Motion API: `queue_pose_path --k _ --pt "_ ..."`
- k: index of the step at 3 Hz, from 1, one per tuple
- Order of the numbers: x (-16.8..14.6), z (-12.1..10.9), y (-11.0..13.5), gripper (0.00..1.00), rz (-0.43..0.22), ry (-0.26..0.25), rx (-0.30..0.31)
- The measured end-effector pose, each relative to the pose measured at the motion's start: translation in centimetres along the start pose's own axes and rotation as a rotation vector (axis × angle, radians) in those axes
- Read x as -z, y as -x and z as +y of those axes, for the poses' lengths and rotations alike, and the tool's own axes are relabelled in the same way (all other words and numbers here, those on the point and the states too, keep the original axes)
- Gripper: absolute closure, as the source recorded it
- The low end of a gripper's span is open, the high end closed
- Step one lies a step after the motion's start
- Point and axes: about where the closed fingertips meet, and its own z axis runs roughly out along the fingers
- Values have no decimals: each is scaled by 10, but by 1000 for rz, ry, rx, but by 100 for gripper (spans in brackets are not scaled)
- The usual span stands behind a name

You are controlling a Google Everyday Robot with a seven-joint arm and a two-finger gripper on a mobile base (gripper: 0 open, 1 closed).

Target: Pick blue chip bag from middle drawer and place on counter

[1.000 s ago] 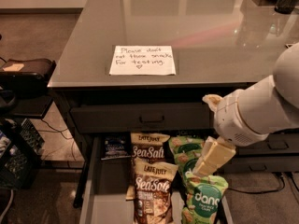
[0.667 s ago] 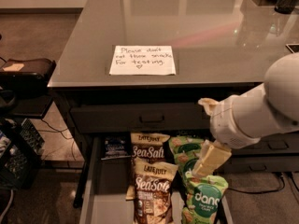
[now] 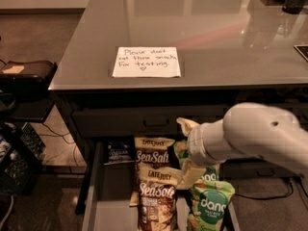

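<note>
The blue chip bag (image 3: pixel 119 151) lies at the back left of the open middle drawer (image 3: pixel 111 201), just under the closed drawer front above. My gripper (image 3: pixel 184 149) hangs over the drawer's middle, in front of the brown and green bags and to the right of the blue bag. Its cream fingers (image 3: pixel 191 171) are spread apart and hold nothing. The arm reaches in from the right. The grey counter (image 3: pixel 216 32) is above, with a white handwritten note (image 3: pixel 147 62) near its front edge.
Two brown Sea Salt bags (image 3: pixel 155 196) lie down the drawer's middle and green dang bags (image 3: pixel 208 203) on its right. A closed drawer front with a slot handle (image 3: pixel 156 121) is above. A dark chair (image 3: pixel 26 71) and crate (image 3: pixel 17 165) stand at left.
My arm and gripper have moved left, further over the drawer and closer to the brown bags. The bags have not moved.
</note>
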Motion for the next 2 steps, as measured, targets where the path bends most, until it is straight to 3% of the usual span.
queue_pose_path --k 1,2 --pt "-66 16 18 19 -69 29 25" --pt "-65 11 17 42 -71 13 20"
